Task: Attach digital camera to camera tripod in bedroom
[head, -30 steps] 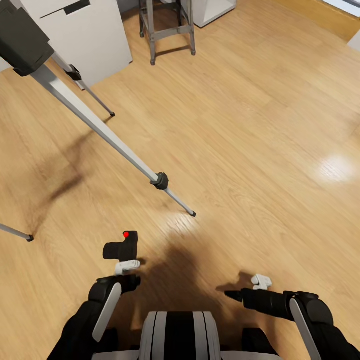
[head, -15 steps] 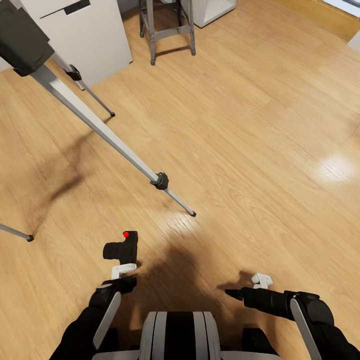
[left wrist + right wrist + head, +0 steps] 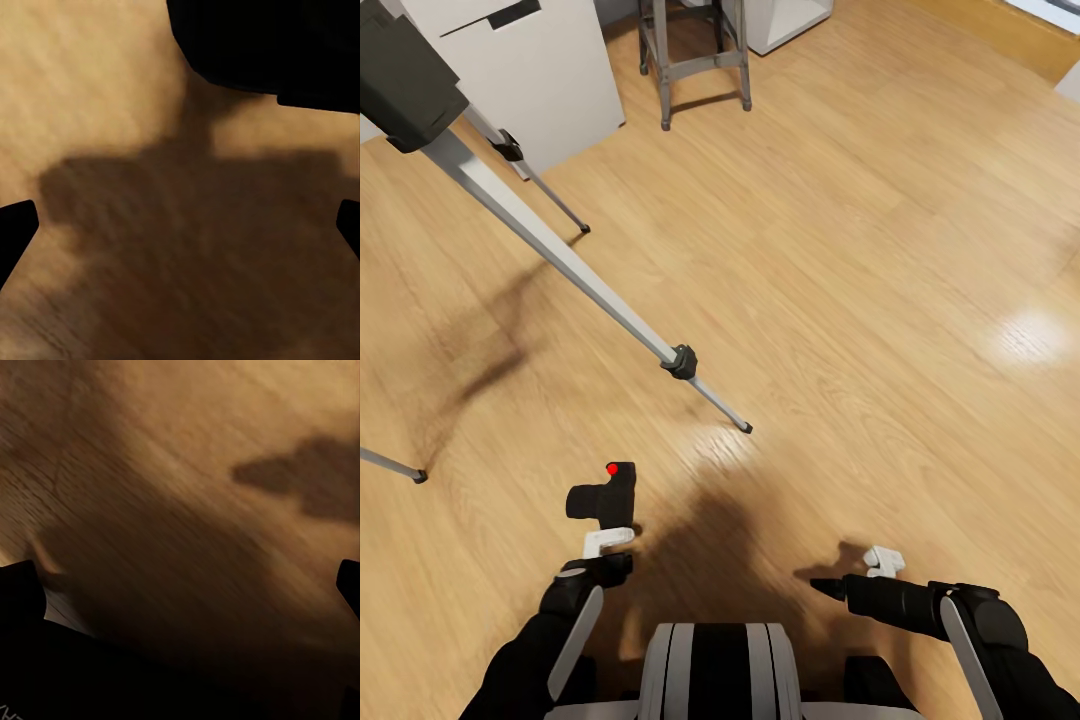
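The left gripper (image 3: 608,541) sits spread, just near of the digital camera (image 3: 603,495); ease it far, straddle the body squarely, then pinch. Right gripper (image 3: 882,561): open, empty

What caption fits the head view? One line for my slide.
Digital camera lies on the wood floor just beyond the left gripper, near a camera tripod leg.

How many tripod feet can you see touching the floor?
3: one foot ahead of the robot, one at the picture's left edge, one by the white cabinet.
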### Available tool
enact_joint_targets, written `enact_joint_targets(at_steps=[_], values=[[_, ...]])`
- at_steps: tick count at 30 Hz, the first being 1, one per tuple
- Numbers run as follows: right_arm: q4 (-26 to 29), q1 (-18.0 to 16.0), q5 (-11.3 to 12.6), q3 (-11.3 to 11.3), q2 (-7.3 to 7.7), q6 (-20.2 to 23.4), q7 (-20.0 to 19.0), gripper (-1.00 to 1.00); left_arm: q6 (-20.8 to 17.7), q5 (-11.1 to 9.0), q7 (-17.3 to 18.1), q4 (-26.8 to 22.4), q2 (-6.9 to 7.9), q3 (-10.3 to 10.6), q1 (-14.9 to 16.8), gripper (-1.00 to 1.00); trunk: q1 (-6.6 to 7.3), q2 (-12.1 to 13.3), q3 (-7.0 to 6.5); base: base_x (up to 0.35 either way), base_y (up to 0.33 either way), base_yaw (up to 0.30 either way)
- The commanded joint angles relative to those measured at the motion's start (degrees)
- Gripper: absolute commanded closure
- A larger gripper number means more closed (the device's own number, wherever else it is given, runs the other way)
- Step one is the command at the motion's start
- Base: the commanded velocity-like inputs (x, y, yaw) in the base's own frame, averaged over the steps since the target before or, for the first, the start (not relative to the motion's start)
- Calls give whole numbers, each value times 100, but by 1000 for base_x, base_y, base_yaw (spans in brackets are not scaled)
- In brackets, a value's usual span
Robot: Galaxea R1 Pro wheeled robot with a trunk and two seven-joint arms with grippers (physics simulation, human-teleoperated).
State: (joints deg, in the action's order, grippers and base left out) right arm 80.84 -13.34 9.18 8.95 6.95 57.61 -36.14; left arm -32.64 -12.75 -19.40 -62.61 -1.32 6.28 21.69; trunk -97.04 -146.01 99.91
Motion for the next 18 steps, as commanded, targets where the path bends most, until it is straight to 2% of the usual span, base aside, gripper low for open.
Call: enact_joint_targets(at_steps=[1,5,7,11,18], values=[[2,-2,31,8,0,40,3,-100,-15,-57,-46,-5,1,27,2,-100,1,-1,3,0,0,0],[2,-2,31,9,0,40,2,-100,-14,-54,-14,9,4,179,2,-100,1,-1,3,0,0,0],[2,-2,31,10,0,40,2,-100,-3,-54,16,31,10,379,2,-100,1,-1,3,0,0,0],[2,-2,31,10,0,40,2,-100,122,-53,39,63,13,627,2,-100,1,-1,3,0,0,0],[2,-2,31,10,0,40,2,-100,519,-59,56,183,10,808,2,-100,1,-1,3,0,0,0]])
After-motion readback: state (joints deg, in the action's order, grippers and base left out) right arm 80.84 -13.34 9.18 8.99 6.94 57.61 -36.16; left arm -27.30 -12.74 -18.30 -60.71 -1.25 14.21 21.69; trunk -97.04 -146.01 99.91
